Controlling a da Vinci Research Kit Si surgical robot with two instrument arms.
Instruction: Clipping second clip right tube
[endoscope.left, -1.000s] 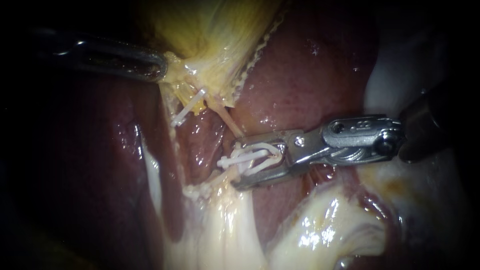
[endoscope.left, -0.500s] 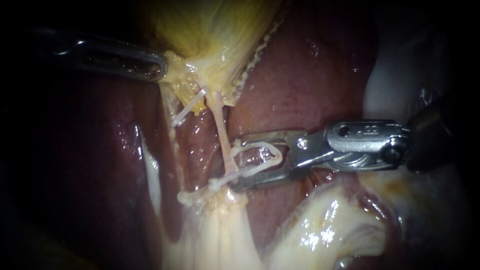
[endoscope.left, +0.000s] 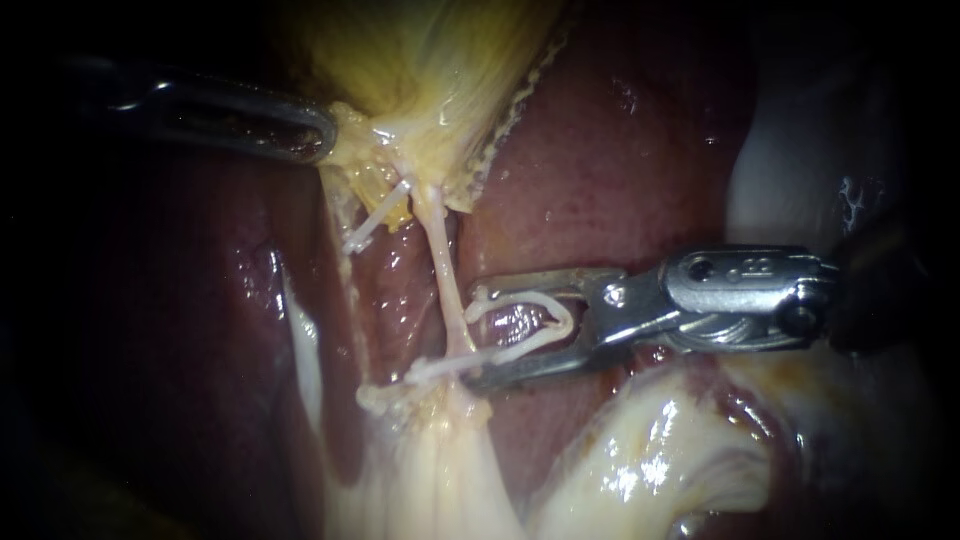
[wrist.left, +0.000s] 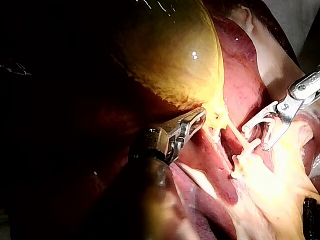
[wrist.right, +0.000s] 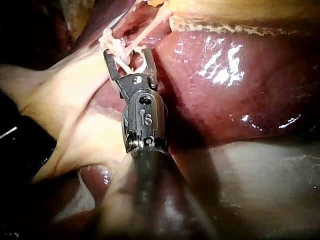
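The right tube (endoscope.left: 443, 270) runs straight down from the yellow gallbladder (endoscope.left: 430, 70) to pale tissue below. My right instrument (endoscope.left: 471, 334) comes in from the right. Its jaws stand apart and hold an open white clip (endoscope.left: 545, 308), and the tube lies just at their tips. A white clip (endoscope.left: 420, 372) sits on the tube's lower end. My left instrument (endoscope.left: 325, 135) is shut on the gallbladder's lower edge. In the right wrist view the loaded jaws (wrist.right: 127, 55) point at the tube (wrist.right: 150, 27). The left wrist view shows the left jaws (wrist.left: 200, 117) gripping yellow tissue.
Another white clip (endoscope.left: 372, 220) sits on a thin strand left of the right tube. Dark red liver (endoscope.left: 600, 150) lies behind and to both sides. Glistening pale tissue (endoscope.left: 640, 450) bulges below the right instrument.
My right instrument has drawn back to the right. The tube, pulled slantwise into the jaws a second ago, now hangs straight at their tips. The left instrument holds still.
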